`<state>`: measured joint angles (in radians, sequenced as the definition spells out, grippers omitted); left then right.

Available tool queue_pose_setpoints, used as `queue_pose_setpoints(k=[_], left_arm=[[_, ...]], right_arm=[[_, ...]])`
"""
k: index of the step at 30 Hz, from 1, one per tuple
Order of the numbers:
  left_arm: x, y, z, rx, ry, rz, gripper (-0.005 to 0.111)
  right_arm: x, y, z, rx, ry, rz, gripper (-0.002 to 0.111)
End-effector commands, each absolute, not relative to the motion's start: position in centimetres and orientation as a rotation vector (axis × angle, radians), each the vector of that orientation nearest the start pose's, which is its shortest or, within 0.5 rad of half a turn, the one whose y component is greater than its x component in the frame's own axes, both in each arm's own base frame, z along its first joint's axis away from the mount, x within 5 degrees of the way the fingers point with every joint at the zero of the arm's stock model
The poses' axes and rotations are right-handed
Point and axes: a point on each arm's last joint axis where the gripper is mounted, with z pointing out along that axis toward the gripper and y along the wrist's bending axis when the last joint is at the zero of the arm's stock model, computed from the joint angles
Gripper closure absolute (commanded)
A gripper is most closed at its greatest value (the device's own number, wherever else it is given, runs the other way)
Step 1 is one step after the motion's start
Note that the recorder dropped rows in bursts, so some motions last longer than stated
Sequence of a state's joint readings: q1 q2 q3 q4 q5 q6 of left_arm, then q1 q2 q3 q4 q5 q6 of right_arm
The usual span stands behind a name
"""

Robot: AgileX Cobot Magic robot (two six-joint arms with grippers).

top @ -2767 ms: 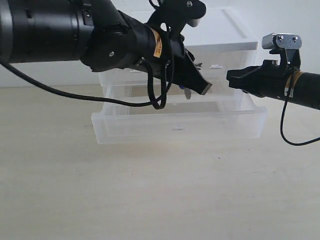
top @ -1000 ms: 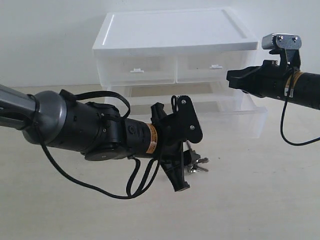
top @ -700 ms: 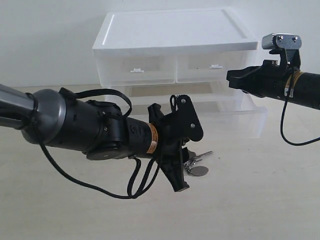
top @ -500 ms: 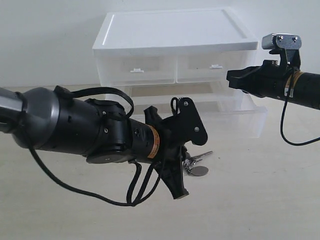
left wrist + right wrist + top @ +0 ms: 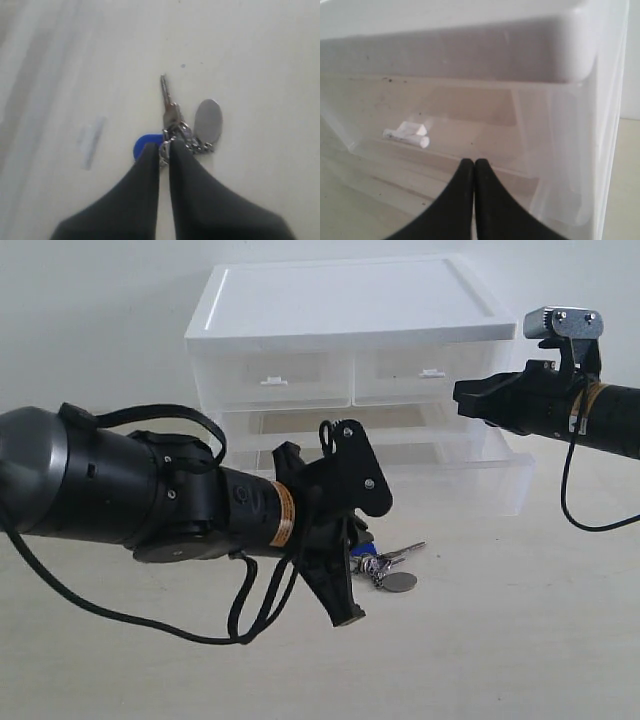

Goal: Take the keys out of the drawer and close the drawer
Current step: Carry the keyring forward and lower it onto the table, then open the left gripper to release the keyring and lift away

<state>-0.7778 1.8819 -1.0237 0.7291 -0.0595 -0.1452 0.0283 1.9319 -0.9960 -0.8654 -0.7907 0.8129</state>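
Observation:
The keys lie on the table top in front of the open drawer, with their blue tag and grey disc flat on the surface. My left gripper hangs just over the key ring. Its fingers stand a narrow slit apart and grip nothing. The wide drawer is pulled out of the cabinet and partly hidden behind the left arm. My right gripper is shut and empty, hovering in the air at the cabinet's right front.
The white-lidded translucent cabinet stands at the back with two half-width drawers shut above the wide one. A small white tab handle shows through the plastic in the right wrist view. The thick left arm spans the left foreground.
The left arm carried the keys out of the drawer, lowered them to the table and let go. It has since drawn back leftward. The right arm has not moved.

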Motion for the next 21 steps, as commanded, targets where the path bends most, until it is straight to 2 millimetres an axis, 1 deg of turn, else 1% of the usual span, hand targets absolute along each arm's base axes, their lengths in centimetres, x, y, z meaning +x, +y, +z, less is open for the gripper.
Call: queue_pose_setpoints(k=[1, 8, 15, 18, 21], left_arm=[[29.0, -27.0, 16.7, 1.456, 1.706, -0.129, 0.102], [31.8, -26.1, 16.7, 1.386, 1.731, -0.097, 0.102], [33.6, -27.3, 16.3, 1.399, 1.691, -0.076, 0.102], [34.9, -27.3, 16.4, 1.372, 1.688, -0.062, 0.102], [36.1, -27.2, 16.2, 1.349, 1.694, -0.052, 0.102]], right_arm=[[39.6, 5.4, 18.4, -0.262, 1.807, 0.603, 0.108], [39.6, 5.4, 18.4, -0.262, 1.807, 0.603, 0.108], [39.6, 5.4, 18.4, -0.262, 1.807, 0.603, 0.108], [39.6, 5.4, 18.4, -0.264, 1.807, 0.602, 0.108], [39.6, 5.4, 18.4, -0.264, 1.807, 0.602, 0.108]])
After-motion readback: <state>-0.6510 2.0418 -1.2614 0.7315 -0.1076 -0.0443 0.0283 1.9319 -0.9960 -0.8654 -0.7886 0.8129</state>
